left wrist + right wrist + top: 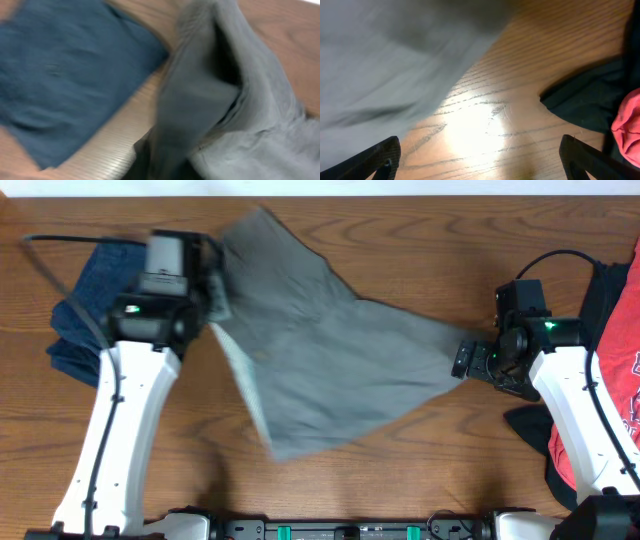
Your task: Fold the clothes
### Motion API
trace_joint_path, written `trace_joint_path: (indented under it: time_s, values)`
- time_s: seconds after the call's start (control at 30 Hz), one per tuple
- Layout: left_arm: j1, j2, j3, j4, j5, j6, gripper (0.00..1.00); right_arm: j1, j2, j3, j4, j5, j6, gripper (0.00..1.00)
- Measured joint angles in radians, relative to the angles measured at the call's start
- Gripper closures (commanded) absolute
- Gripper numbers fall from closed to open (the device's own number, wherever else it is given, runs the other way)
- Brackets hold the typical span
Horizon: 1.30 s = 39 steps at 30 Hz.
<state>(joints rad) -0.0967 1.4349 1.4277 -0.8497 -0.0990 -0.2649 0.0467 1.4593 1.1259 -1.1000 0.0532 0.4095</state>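
- While the shorts [330, 370] lie spread across the table [400, 240] centre, the left gripper [213, 298], left of table centre, clenches their edge.
- The right gripper [480, 152], right of table centre, is released, fingers apart.

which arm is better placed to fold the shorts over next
Left, probably: the left tool seems to hold the shorts by a lifted edge. The right tool is open beside the far corner, gripping nothing.

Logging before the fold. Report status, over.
Left gripper shut on shorts edge, fabric bunched. Right gripper open at far corner, jaws empty. Shorts spread, not yet folded. Navy garment close by left gripper; red shirt far right.
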Motion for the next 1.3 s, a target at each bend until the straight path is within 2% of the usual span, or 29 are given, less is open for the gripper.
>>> trace_joint_path:
  time_s: [0.03,0.23,0.37,0.47,0.7,0.87,1.1,1.3]
  values:
    - [0.016,-0.003,0.006,-0.018,-0.009,0.000,0.02,0.000,0.000,0.000,-0.002,0.000,0.000,0.01]
    - [0.054,0.018,-0.002,-0.213,-0.004,-0.009,0.02,0.000,0.000,0.000,0.001,0.000,0.000,0.01]
    - [0.053,0.051,-0.028,-0.385,0.107,-0.055,0.02,0.000,0.000,0.000,0.001,0.000,0.000,0.01]
    - [0.047,0.073,-0.086,-0.435,0.208,-0.098,0.02,0.000,0.000,0.000,0.003,0.000,0.000,0.01]
    - [-0.006,0.087,-0.341,-0.339,0.364,-0.277,0.02,0.000,0.000,0.000,0.008,0.000,0.000,0.01]
    - [-0.064,0.073,-0.472,-0.250,0.411,-0.418,0.02,0.000,0.000,0.000,0.009,0.002,0.000,0.01]
    - [-0.126,-0.087,-0.564,-0.207,0.369,-0.615,0.02,0.000,0.000,0.000,0.009,0.009,0.000,0.01]
    - [-0.148,-0.174,-0.711,-0.034,0.328,-0.775,0.01,0.000,0.000,0.000,0.004,0.011,0.045,0.01]
